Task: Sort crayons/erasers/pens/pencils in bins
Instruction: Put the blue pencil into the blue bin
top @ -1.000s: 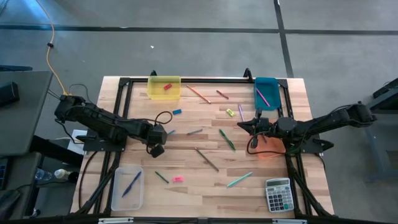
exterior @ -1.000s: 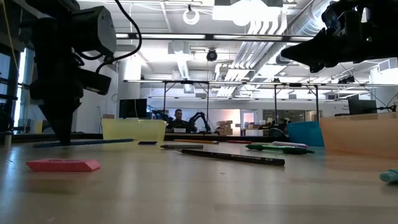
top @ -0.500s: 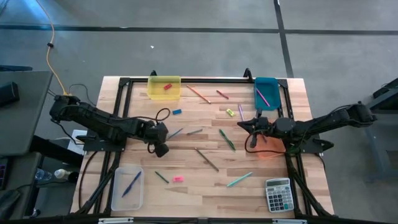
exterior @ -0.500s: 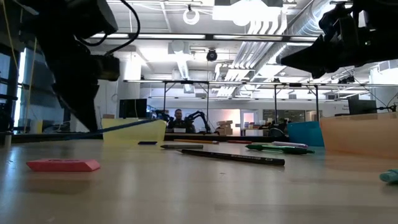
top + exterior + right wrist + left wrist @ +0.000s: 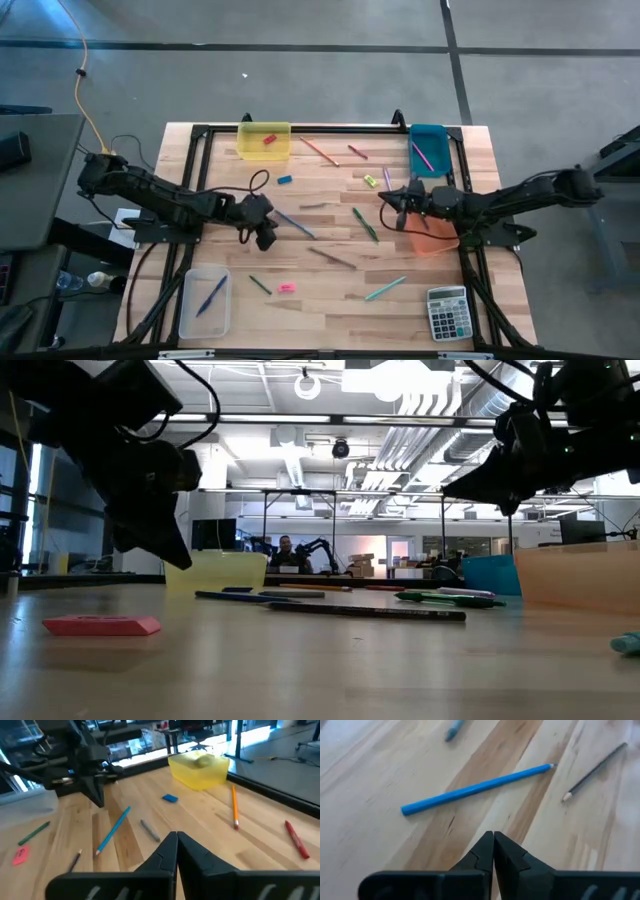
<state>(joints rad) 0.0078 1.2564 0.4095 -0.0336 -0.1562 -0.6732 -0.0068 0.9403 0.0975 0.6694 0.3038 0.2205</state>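
**Blue pencil slips free of the left gripper and lies loose on the table**

Half a second ago the left gripper (image 5: 268,238) had one end of the blue pencil (image 5: 294,224) lifted off the wood; now the left wrist view shows the fingers pressed together on nothing, with the pencil lying flat just ahead of them. In the high view it lies at a slant right of that gripper, shifted from where it lay a second ago, and a dark grey pencil (image 5: 331,258) nearby has also turned. The pick seems to have failed, so this pencil is not yet sorted and would need a fresh grasp.

The right gripper (image 5: 392,208), closed and empty, hovers above the table beside the orange bin (image 5: 437,243), having drifted slightly towards the centre.

The bins stand at the table's edges: yellow bin (image 5: 264,141) at the far left holding a red eraser (image 5: 268,139), teal bin (image 5: 428,150) at the far right holding a pink stick, clear bin (image 5: 205,302) at the near left holding a blue pen. Erasers left loose: a blue eraser (image 5: 284,180) near the yellow bin, a pale yellow eraser (image 5: 370,181) mid-table, a pink eraser (image 5: 286,288) towards the front. Several sticks remain scattered, so most of the sorting is ahead
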